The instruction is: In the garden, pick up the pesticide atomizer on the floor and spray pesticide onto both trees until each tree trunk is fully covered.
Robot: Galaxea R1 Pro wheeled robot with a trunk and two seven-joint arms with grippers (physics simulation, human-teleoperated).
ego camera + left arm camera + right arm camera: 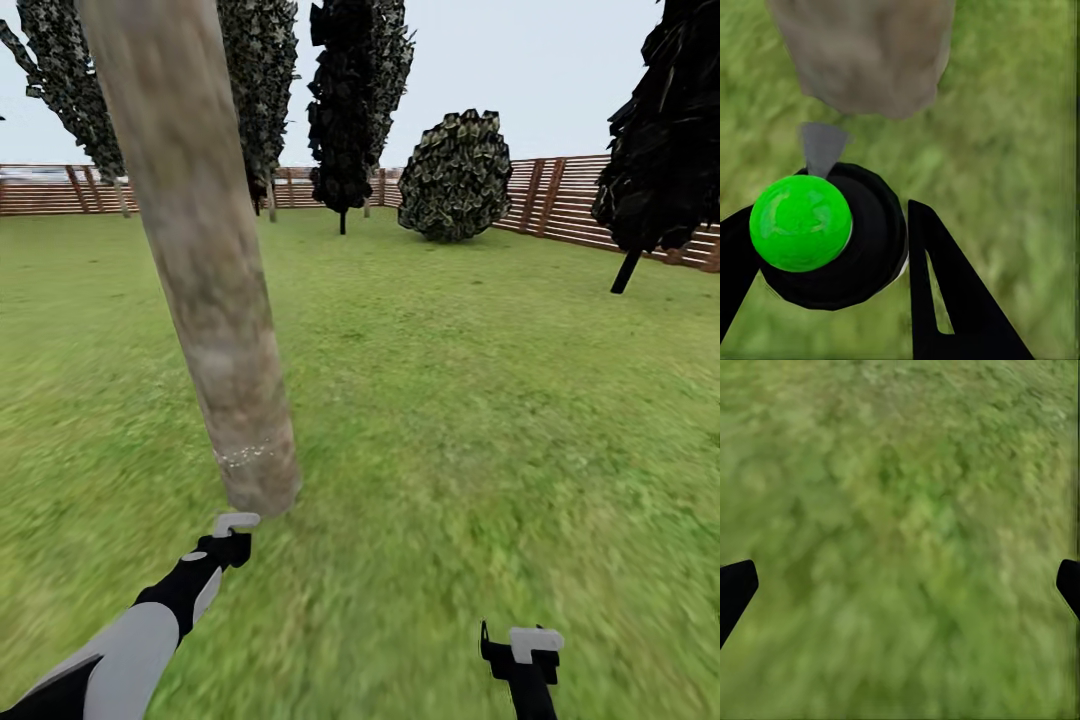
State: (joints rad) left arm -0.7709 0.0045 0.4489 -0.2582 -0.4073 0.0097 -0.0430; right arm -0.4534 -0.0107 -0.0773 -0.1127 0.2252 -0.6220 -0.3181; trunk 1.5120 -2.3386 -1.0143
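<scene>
The left hand (832,247) is clamped on the atomizer (821,232), nozzle near the trunk (205,270). Only a few pesticide (245,457) specks show low down; most spraying, and the second tree, likely remain. The right hand (900,585) is apart over grass.

Tree trunk (200,270): top cut by head view's upper edge, crown unseen. Pale specks (245,457) low on bark, too fine to count. Left wrist view: atomizer (825,232) body partly hidden beneath its green cap. Right wrist view: lawn (900,525) blurred; fingers (735,589) cut at side edges.
</scene>
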